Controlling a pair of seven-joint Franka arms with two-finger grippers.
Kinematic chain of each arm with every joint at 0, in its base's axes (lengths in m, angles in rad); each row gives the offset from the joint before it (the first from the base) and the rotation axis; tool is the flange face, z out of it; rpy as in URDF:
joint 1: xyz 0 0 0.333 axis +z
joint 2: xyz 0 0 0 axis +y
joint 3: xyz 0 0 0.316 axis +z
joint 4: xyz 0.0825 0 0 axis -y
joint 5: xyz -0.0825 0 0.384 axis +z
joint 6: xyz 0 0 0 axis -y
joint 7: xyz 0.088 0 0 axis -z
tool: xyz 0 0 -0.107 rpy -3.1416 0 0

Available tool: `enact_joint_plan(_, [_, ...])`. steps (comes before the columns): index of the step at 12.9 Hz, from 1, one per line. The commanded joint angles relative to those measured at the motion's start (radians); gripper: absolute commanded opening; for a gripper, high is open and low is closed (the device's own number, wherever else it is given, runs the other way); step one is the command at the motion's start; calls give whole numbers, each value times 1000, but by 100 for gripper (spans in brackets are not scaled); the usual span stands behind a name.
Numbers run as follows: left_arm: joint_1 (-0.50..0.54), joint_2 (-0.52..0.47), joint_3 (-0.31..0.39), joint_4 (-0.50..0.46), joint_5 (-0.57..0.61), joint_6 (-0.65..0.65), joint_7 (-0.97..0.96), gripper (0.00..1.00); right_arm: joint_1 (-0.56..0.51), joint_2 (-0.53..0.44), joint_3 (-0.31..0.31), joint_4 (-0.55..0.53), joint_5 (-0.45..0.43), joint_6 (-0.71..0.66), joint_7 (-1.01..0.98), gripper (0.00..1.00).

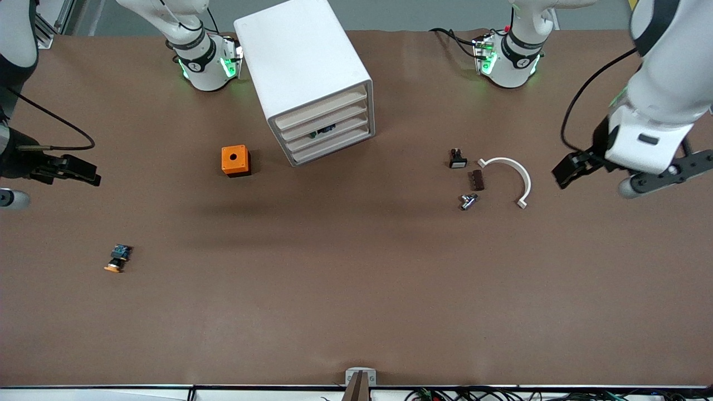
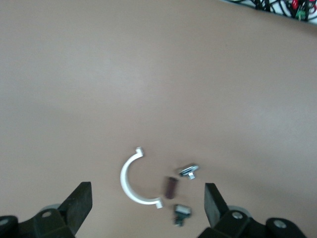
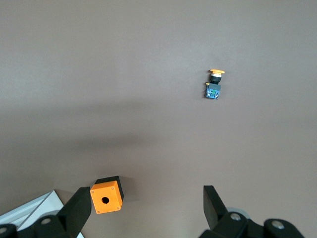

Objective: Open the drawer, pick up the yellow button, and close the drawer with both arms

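Both arms are built of large, rounded white shells joined by black bands. The left arm (image 1: 663, 83) carries a boxy white wrist block with a small dark slot in its face, and a black cable loops from the shell down to the black left gripper (image 1: 568, 170) beneath it. Grey cylinders stick out beside each wrist. The right gripper (image 1: 69, 170) is black too, with a thin black cable trailing off it. Each base glows green around its collar (a small dark mark sits on the white) — black wires gather there. The wrist views show wedge-shaped black fingers (image 2: 81, 201) — round bolts at their roots (image 3: 47, 221).
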State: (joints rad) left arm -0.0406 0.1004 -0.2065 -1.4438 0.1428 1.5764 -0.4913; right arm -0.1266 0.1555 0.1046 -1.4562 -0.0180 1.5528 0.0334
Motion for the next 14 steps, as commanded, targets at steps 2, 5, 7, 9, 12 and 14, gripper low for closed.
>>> enact_joint_plan(2, [-8,-132,115,-72,-89,-62,242,100,-4,22,1,33,-10,-14,8,100])
enact_joint_plan(5, [-60,-205,194,-142,-137,-73,290,100,-11,27,-2,106,3,-14,14,100])
enact_joint_plan(7, [-73,-241,193,-179,-128,-76,293,100,-13,27,-2,109,4,-16,7,100])
enact_joint_plan(9, [-74,-264,182,-211,-123,-73,296,100,4,1,6,106,0,-95,25,100])
enact_joint_plan(12, [-99,-297,171,-251,-71,-61,293,100,13,-65,-2,68,21,-114,45,100])
enact_joint_plan(14, [-91,-288,177,-248,-71,-58,298,100,10,-140,-5,-33,21,-93,46,100])
